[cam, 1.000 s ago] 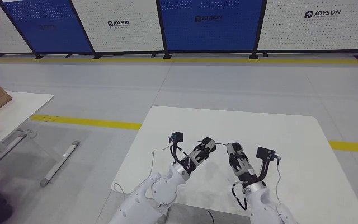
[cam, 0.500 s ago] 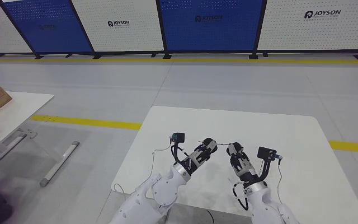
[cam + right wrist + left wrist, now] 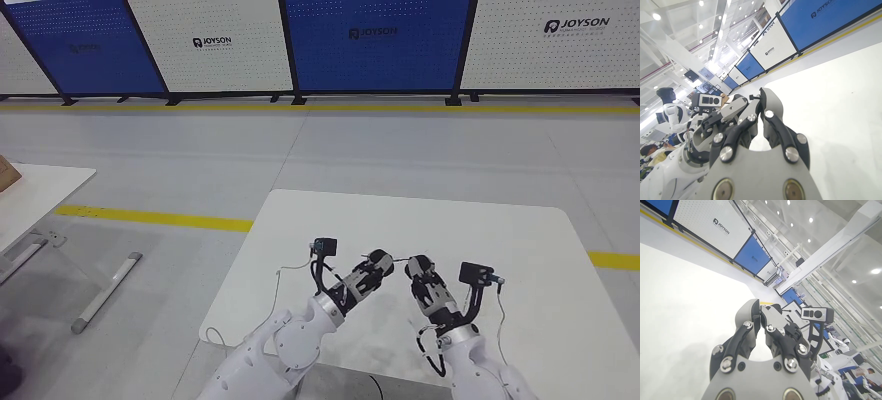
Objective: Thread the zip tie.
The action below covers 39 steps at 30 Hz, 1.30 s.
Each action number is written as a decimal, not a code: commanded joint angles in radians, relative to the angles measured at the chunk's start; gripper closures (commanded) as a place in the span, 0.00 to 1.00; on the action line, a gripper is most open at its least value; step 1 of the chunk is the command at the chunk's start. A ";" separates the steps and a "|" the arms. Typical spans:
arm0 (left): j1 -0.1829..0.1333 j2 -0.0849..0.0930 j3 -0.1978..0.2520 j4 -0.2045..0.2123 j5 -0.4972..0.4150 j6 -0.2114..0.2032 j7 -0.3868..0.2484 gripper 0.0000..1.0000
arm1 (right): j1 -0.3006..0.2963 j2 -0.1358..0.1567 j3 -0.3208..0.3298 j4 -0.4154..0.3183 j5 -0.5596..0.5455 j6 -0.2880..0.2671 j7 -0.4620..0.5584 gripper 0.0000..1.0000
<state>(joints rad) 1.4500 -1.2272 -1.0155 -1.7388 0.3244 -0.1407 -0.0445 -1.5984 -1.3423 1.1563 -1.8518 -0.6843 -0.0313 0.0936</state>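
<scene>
Your left gripper [image 3: 381, 260] has edged nearer the right gripper [image 3: 414, 264]; both sit over the white counter [image 3: 500, 225]. You have one thin black plastic zip tie [image 3: 754, 98], bridging the two tips. Right fingers [image 3: 770, 102] are clamped on its strap. Left fingers [image 3: 746, 311] are closed too, though whether they grip it is hard to tell.

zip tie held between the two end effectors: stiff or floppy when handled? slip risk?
Probably springy rather than limp: the zip tie spans the gap between the left end effector and right end effector without visible sag. Likely very light, being so thin. A narrow strap pinched at the tips could twist or slip.
</scene>
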 commanded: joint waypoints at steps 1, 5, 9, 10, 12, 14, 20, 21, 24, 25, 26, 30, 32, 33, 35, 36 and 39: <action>-0.001 -0.001 0.003 0.000 0.004 0.003 0.001 0.53 | -0.002 0.001 0.002 -0.002 0.000 -0.001 -0.002 1.00; -0.007 -0.003 0.014 0.002 0.013 0.013 0.001 0.55 | -0.003 0.001 0.003 -0.004 -0.005 -0.003 -0.005 1.00; -0.012 -0.006 0.020 0.003 0.016 0.018 0.004 0.65 | -0.004 0.002 0.002 -0.006 -0.015 -0.005 -0.008 1.00; -0.012 -0.006 0.020 0.003 0.016 0.019 0.006 0.67 | -0.004 0.002 0.002 -0.007 -0.017 -0.005 -0.009 1.00; -0.013 -0.007 0.020 0.002 0.016 0.021 0.008 0.68 | -0.005 0.002 0.001 -0.007 -0.021 -0.006 -0.009 1.00; -0.013 -0.007 0.018 0.002 0.014 0.022 0.013 0.74 | -0.006 0.003 0.001 -0.007 -0.026 -0.009 -0.009 1.00; -0.014 -0.009 0.018 0.007 0.013 0.024 0.022 1.00 | -0.008 0.004 0.001 -0.006 -0.036 -0.018 -0.011 1.00; -0.015 -0.009 0.018 0.007 0.015 0.026 0.023 1.00 | -0.009 0.005 0.001 -0.005 -0.036 -0.019 -0.011 1.00; -0.015 -0.010 0.020 0.007 0.022 0.030 0.023 1.00 | -0.009 0.005 0.002 -0.005 -0.034 -0.020 -0.013 1.00; -0.015 -0.010 0.021 0.007 0.024 0.030 0.023 1.00 | -0.009 0.005 0.002 -0.006 -0.033 -0.020 -0.013 1.00; -0.015 -0.010 0.021 0.006 0.024 0.031 0.023 1.00 | -0.010 0.005 0.002 -0.007 -0.033 -0.021 -0.012 1.00; -0.016 -0.011 0.024 0.001 0.022 0.017 0.016 1.00 | -0.010 0.006 0.003 -0.008 -0.034 -0.024 -0.007 1.00; -0.013 -0.011 0.024 -0.003 0.024 0.011 0.014 1.00 | -0.010 0.007 0.004 -0.008 -0.033 -0.026 -0.001 1.00; -0.012 -0.011 0.024 -0.005 0.027 0.009 0.013 1.00 | -0.009 0.007 0.004 -0.008 -0.029 -0.027 0.003 1.00; -0.010 -0.011 0.025 -0.007 0.031 0.007 0.013 1.00 | -0.008 0.007 0.005 -0.007 -0.018 -0.028 0.012 1.00; -0.012 -0.011 0.025 -0.006 0.032 0.007 0.012 1.00 | -0.008 0.007 0.006 -0.006 -0.011 -0.028 0.016 1.00; -0.017 -0.012 0.029 -0.001 0.029 0.005 0.006 1.00 | -0.005 0.008 0.015 -0.006 0.020 -0.034 0.030 1.00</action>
<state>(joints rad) 1.4341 -1.2390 -0.9880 -1.7403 0.3557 -0.1338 -0.0363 -1.6037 -1.3348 1.1675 -1.8573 -0.6755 -0.0635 0.1197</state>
